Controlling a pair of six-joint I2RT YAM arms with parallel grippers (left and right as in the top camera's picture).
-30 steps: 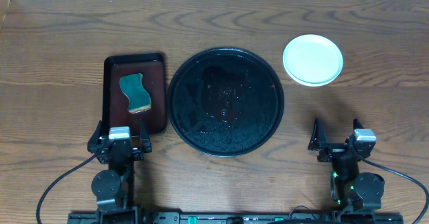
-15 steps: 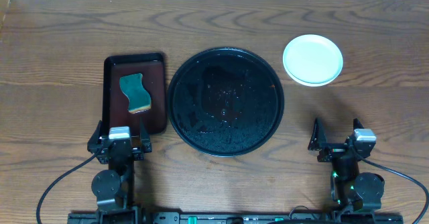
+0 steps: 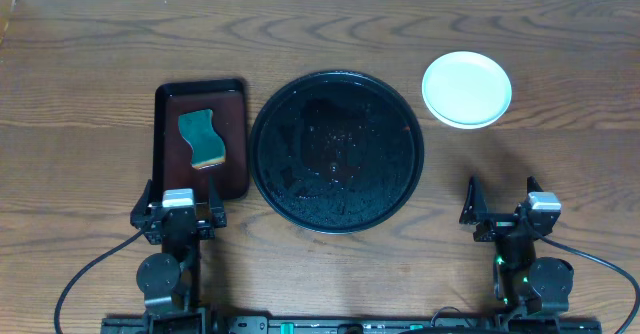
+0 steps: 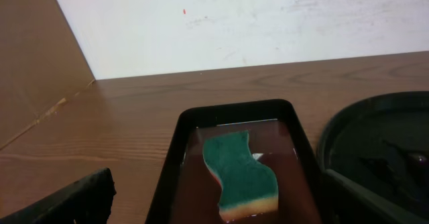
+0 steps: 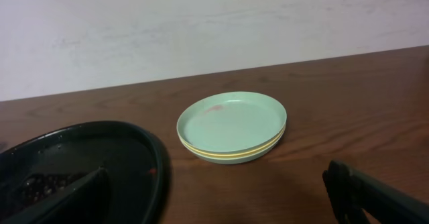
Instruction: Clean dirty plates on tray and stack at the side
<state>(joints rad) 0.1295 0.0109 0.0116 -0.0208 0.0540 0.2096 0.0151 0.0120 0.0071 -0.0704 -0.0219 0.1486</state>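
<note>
**Item 1.** The black tray (image 3: 336,152) sits mid-table (image 3: 90,64) and is the reference for every position below. Its floor glistens with droplets. A small red speck lies just inside its rim on the right-arm side.

**Item 2.** The plates (image 3: 466,89) stand in 1 stack off the black tray, beyond its far right edge and clear of the rim. The top plate is pale mint. The right wrist view shows a yellow edge directly under it and a further pale edge below that. A faint reddish smear (image 5: 218,108) marks the top plate's floor towards its far side.

**Item 3.** A rectangular reddish-brown tray (image 3: 236,124) lies just beside the black tray on the left-arm side, with a narrow gap between the 2 rims. Its floor looks wet. A green sponge (image 3: 201,139) with a yellow underside lies flat in it.

**Item 4.** The left gripper (image 3: 180,202) is nearer the robot than the black tray and to its left, at the near end of the reddish-brown tray. Its jaws are spread wide and grip nothing.

**Item 5.** The right gripper (image 3: 500,206) is nearer the robot than the black tray and to its right, well apart from the plates. Its jaws are also spread wide and grip nothing.
</note>
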